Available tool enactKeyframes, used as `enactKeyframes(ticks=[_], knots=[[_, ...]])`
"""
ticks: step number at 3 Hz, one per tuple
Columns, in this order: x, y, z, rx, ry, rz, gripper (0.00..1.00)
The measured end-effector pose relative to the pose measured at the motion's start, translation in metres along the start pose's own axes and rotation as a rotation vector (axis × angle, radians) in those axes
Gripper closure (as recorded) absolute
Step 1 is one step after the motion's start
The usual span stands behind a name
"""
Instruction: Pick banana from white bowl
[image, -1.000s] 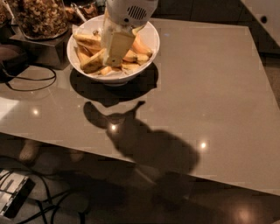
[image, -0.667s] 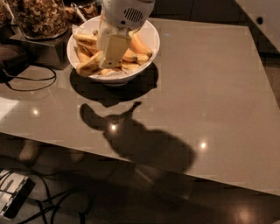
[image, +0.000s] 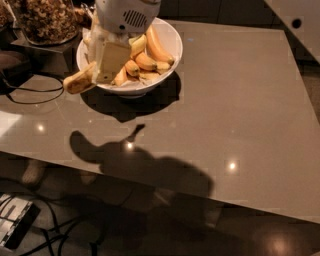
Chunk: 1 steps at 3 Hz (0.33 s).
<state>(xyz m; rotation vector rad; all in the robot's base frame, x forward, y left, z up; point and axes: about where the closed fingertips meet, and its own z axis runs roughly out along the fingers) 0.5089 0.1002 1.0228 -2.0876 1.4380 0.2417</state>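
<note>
The pincer (image: 111, 62), at the white bowl (image: 170, 40) rim, pinches the banana (image: 79, 82), which juts out past that rim; it is already lifted clear of the other bananas (image: 150, 56).

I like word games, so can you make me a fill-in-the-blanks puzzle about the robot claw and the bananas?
1. The claw, hanging over the bowl, is shut on a banana coloured ___.
2. The bowl holding the other bananas is coloured ___.
3. The glass jar beside the bowl is full of brown ___.
4. The big dark shape on the table is the arm's ___.
Missing words: yellow, white, nuts, shadow.
</note>
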Motion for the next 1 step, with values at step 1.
enactKeyframes(ticks=[1], knots=[[-0.0002,0.0,0.0,0.0,0.0,0.0,1.0]])
